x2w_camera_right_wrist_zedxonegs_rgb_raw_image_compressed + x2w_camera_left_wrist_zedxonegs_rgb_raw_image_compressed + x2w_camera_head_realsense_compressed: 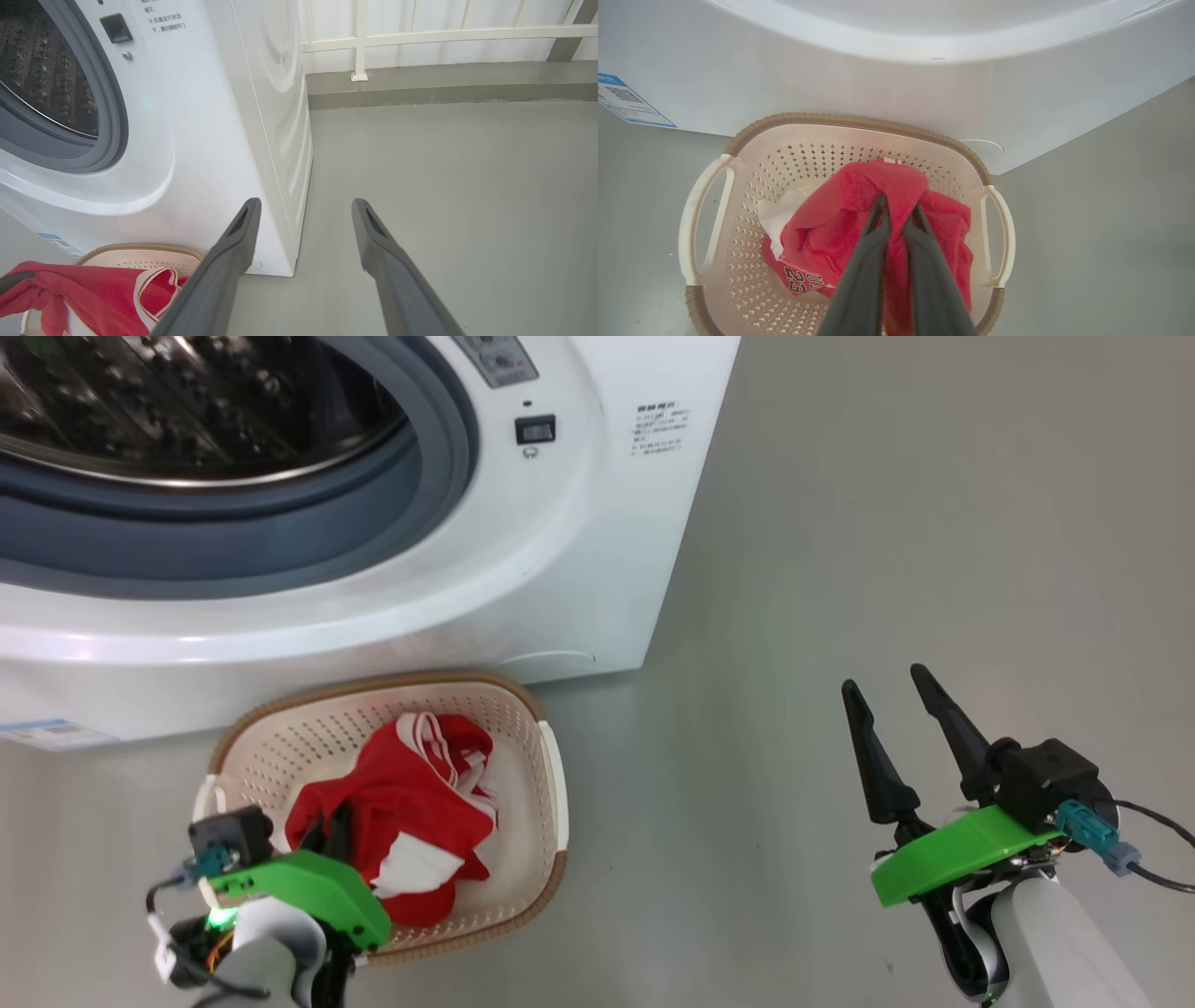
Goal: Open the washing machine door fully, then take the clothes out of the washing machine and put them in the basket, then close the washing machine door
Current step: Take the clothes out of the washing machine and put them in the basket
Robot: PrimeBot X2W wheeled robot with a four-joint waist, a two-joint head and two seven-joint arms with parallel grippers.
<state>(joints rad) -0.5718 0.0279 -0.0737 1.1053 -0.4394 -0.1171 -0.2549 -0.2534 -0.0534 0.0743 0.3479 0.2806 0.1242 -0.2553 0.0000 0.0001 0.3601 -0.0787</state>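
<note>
Landmark: basket (553, 859), cream with a brown rim, standing on the grey floor (840, 523).

- Washing machine (579, 569) stood directly behind the basket, its white front just beside the basket's far rim; I could not tell whether they touched. Its opening showed a grey rubber ring (280, 532) and a steel drum (187, 401) above the basket. A small blue label (626, 100) sat on the machine's lower front, beyond the basket's left handle.
- Clothes (840, 219): red fabric with white stripes and printed black lettering, bunched inside the basket, mostly toward its middle and near side. Part of the cloth rose above the basket bottom, draped over the tips of the left claw.
- Left claw (899, 205) hung over the basket's near side, fingers pointing down into it. Fingers were narrow, nearly together, pinching a fold of the clothes.
- Right claw (882, 679) hovered over bare floor, well apart from the basket on its right. Fingers were spread wide, with nothing between them.
</note>
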